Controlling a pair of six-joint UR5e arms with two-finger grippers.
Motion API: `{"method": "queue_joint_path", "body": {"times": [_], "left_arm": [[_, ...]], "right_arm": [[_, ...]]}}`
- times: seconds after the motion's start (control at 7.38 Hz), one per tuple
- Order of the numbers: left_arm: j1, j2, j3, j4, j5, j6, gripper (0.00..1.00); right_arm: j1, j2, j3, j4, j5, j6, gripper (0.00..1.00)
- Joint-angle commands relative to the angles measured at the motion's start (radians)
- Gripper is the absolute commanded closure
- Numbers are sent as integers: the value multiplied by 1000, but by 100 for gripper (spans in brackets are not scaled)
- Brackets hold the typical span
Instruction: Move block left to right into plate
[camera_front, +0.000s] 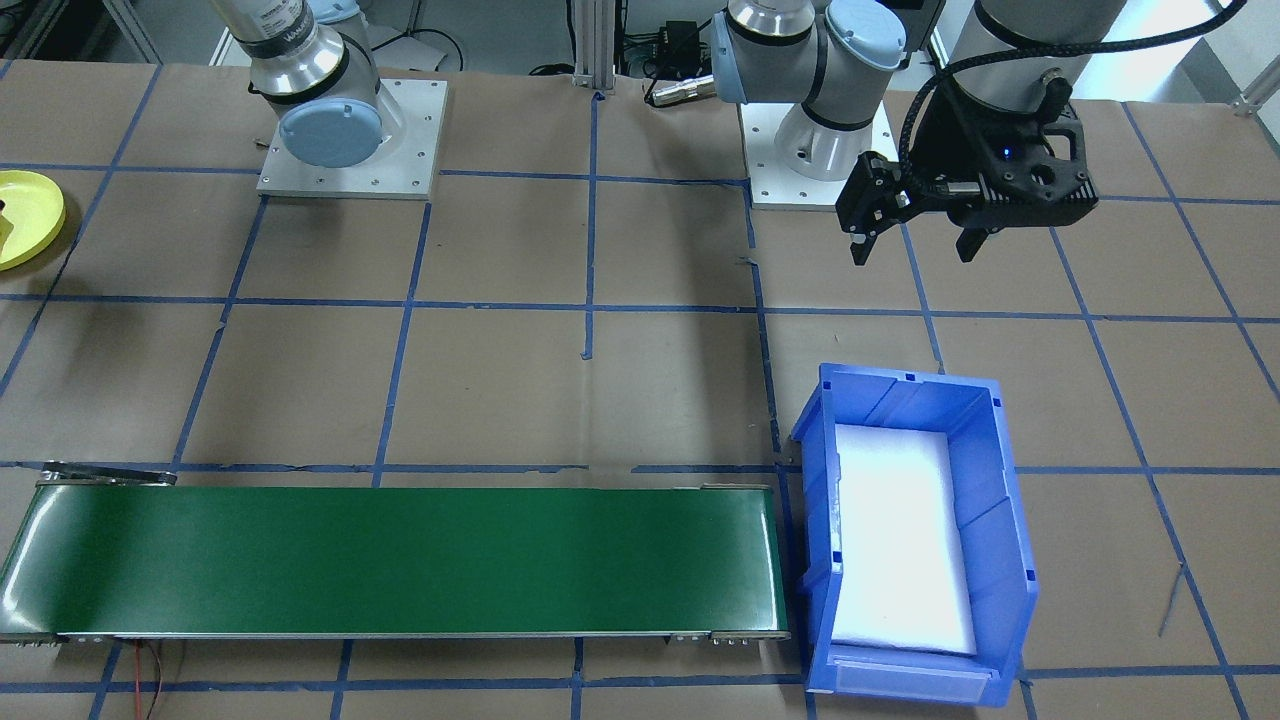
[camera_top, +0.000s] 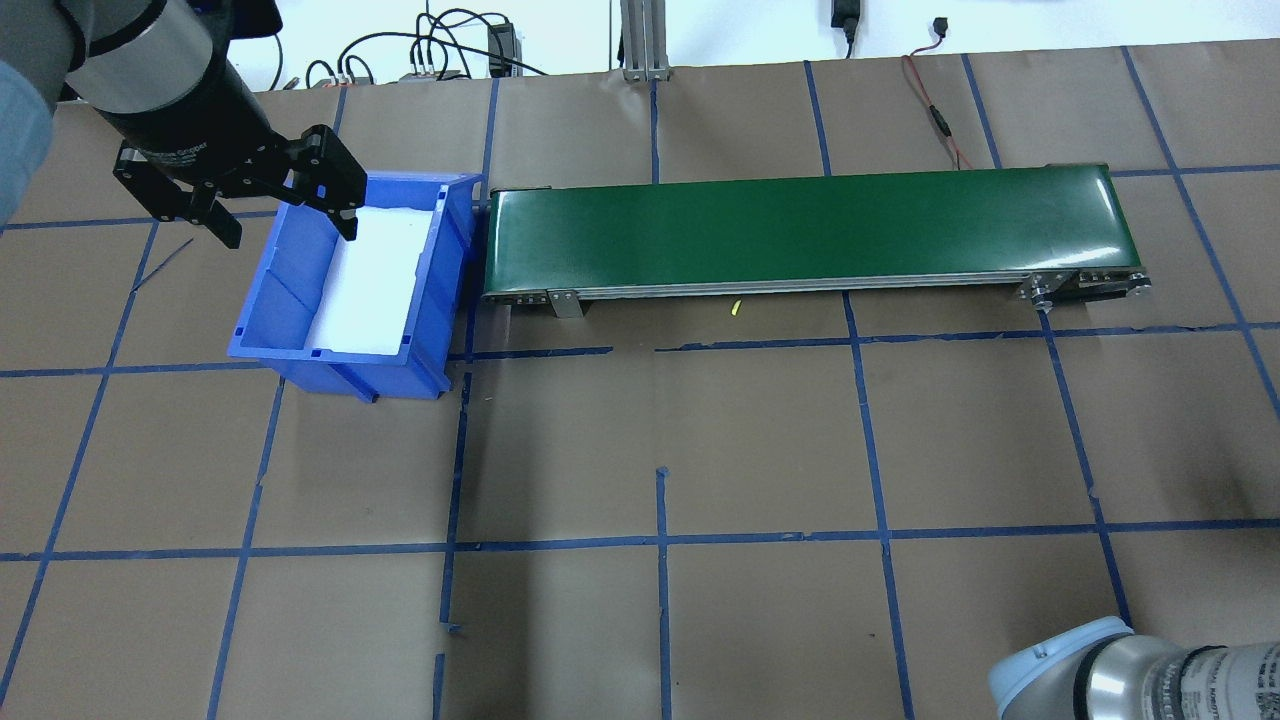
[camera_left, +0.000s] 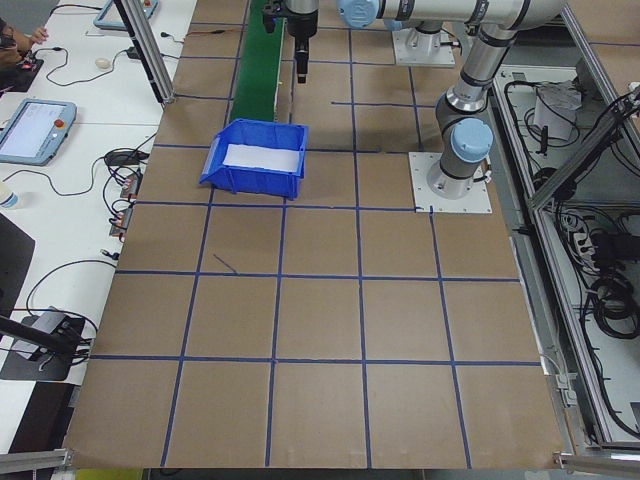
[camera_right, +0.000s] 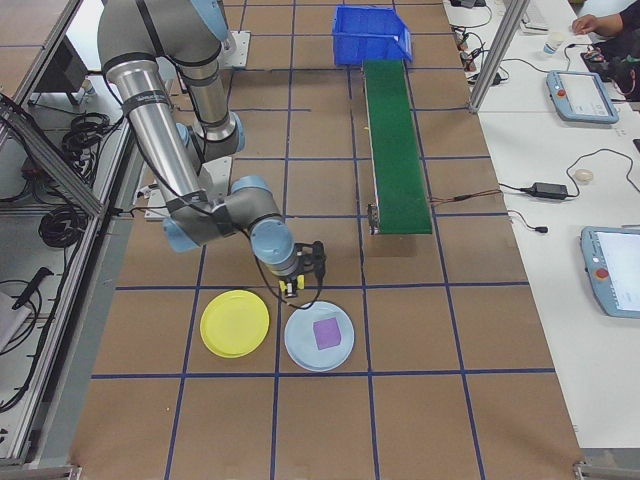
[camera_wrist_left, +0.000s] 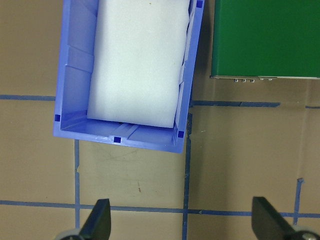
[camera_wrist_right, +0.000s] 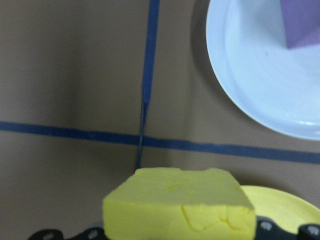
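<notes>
Item: block (camera_wrist_right: 180, 202), yellow, foam-like. Fills the lower centre of the right wrist view, pinched in the right end effector (camera_right: 297, 270). Held low over the desk (camera_top: 760, 450), apparently for carrying to the plate.

Item: plate (camera_right: 235, 323), yellow, round. Lower left of centre in the right side view, just beside and below-left of the right end effector; its rim also shows at the lower right of the right wrist view, just behind the block. Judged the drop point: the block is near it but not yet over it.

Item: pale blue plate (camera_right: 319, 343), touching or nearly touching the yellow one, carrying a purple square (camera_right: 328, 334). Probably another sorting slot, not this task's.

Item: left end effector (camera_top: 245, 195), fingers spread wide, holding nothing. Hangs at the upper left of the overhead view, over the near edge of the blue bin (camera_top: 300, 350). Seemingly parked at the pickup end.

Item: green conveyor belt (camera_top: 800, 235), bare, running from beside the bin toward the right arm; likely how blocks cross the desk.
</notes>
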Motion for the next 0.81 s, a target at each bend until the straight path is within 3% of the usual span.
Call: {"method": "queue_joint_path", "body": {"times": [0.0,0.14,0.54,0.68], "left_arm": [[0,0,0,1,0,0,0],[0,0,0,2,0,0,0],[0,0,0,2,1,0,0],[0,0,0,2,1,0,0]], "right_arm": [[-104,55,-1,-85,-23,-104,59],[-104,73,-1,-100,-51,-95,48],[-104,81,-7,-103,-51,-93,30],[-104,87,-12,-103,-53,-91,0]]}}
